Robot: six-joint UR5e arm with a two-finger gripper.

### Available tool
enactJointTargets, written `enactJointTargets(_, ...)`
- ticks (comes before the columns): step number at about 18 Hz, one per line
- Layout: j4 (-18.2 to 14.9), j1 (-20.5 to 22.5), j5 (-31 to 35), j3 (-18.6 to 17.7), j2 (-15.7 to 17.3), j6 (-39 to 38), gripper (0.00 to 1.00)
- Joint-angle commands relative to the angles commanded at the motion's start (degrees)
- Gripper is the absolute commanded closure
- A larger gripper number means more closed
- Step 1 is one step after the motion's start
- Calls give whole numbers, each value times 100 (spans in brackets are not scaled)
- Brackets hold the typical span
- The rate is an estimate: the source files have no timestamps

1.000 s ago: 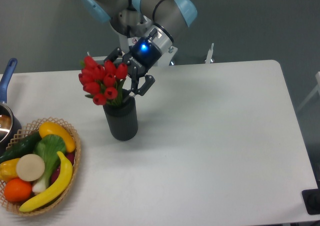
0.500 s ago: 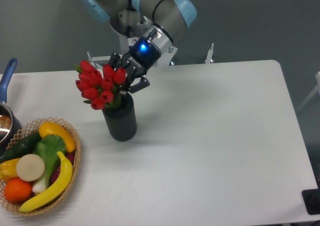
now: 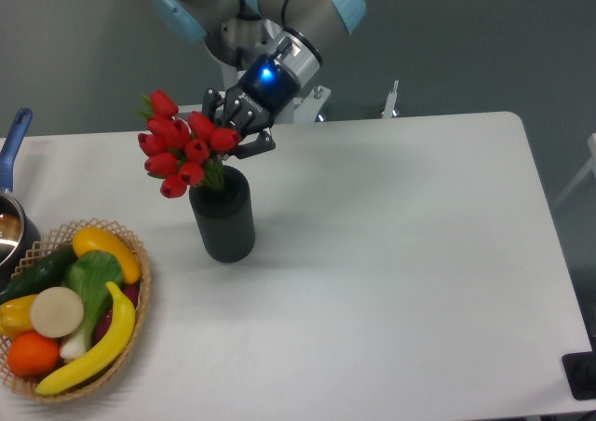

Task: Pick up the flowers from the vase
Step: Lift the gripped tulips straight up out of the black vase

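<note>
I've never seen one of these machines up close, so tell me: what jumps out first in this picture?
A bunch of bright red flowers leans out of a dark vase near the middle-left of the white table. Right behind them, the gripper with a glowing blue light is closed around the bunch from the side. At the lower left corner sits a wicker basket full of colourful fruit and vegetables.

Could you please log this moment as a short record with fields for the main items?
gripper: closed around the flowers near the top of the bunch
flowers: red tulips, leaning left, stems at the vase mouth
vase: dark, upright on the table
basket: wicker, front-left, filled with fruit and vegetables
pot: blue handle, left edge
</note>
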Motion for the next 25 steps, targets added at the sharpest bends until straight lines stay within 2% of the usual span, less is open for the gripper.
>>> enactJointTargets(5,0,70,-325,519,-17,-695,87)
enactJointTargets(16,-26,158,-491,950,-52,-1389,86)
enactJointTargets(21,-53,316,-879,1283,-88,-2311,86)
enactJointTargets(25,-53,360,-888,1381,-88,-2585,86)
